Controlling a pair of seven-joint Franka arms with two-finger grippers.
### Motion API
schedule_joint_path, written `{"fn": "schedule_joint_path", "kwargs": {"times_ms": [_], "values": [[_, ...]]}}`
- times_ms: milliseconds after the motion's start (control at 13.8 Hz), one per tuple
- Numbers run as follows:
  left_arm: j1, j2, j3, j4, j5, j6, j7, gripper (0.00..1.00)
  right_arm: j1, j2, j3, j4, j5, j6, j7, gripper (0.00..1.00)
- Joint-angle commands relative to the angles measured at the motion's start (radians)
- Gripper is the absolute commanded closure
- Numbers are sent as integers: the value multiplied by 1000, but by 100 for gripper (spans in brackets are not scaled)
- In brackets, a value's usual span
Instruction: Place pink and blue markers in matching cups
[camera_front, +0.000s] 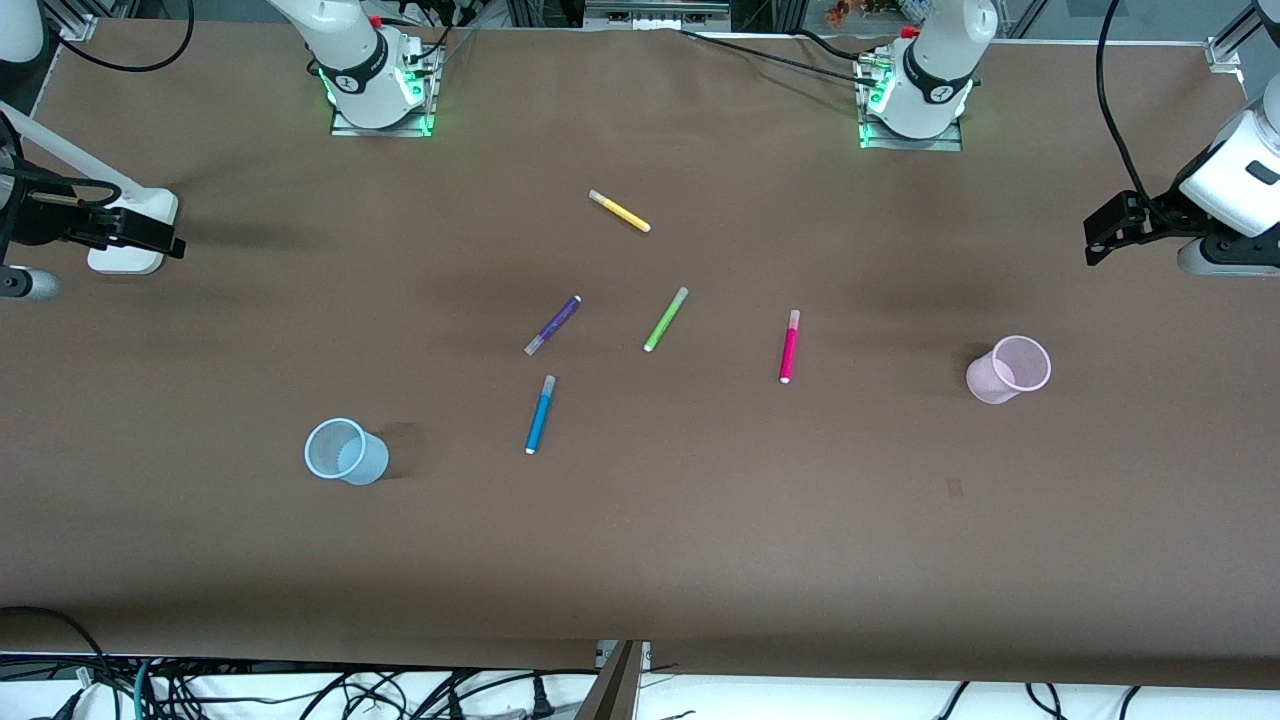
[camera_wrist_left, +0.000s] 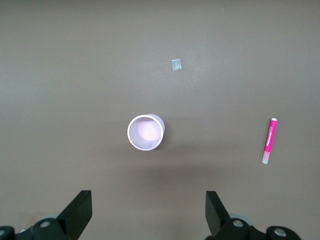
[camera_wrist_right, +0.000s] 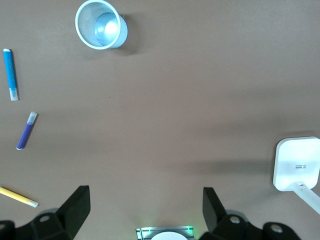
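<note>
My left gripper (camera_wrist_left: 148, 212) hangs high over the table (camera_front: 700, 540) at the left arm's end, fingers spread wide and empty; my right gripper (camera_wrist_right: 146, 212) hangs the same way over the right arm's end, wide open, nothing in it. Both arms wait.

I take the green felt pen (camera_front: 666, 319) as my landmark. The magenta-pink felt marker with a pale pink cap (camera_front: 789, 346) lies flat near it, toward the left arm's end. The bright blue felt marker with a pale cap (camera_front: 540, 414) lies nearer the front camera than the green pen, toward the right arm's end. The pale pink ribbed translucent plastic cup (camera_front: 1010, 369) stands upright well apart, toward the left arm's end; the pale blue ribbed translucent cup (camera_front: 345, 452) stands well apart toward the right arm's end.

I judge the markers light, stiff and smooth, likely to roll; I would pinch each across the barrel at mid-length. The cups look light and easy to tip, so I would drop pens in gently.

Count: five pens, namely pink, blue, green, a purple pen (camera_front: 553, 325) and a yellow pen (camera_front: 619, 211); two cups.
</note>
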Motion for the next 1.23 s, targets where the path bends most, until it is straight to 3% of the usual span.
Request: {"fn": "schedule_joint_path", "kwargs": {"times_ms": [0, 1157], "values": [[-1, -2, 0, 18, -18, -22, 10, 0, -4, 1, 3, 3, -7, -5, -9, 1], [-1, 2, 0, 27, -19, -22, 10, 0, -1, 20, 6, 21, -4, 6, -3, 1]]}}
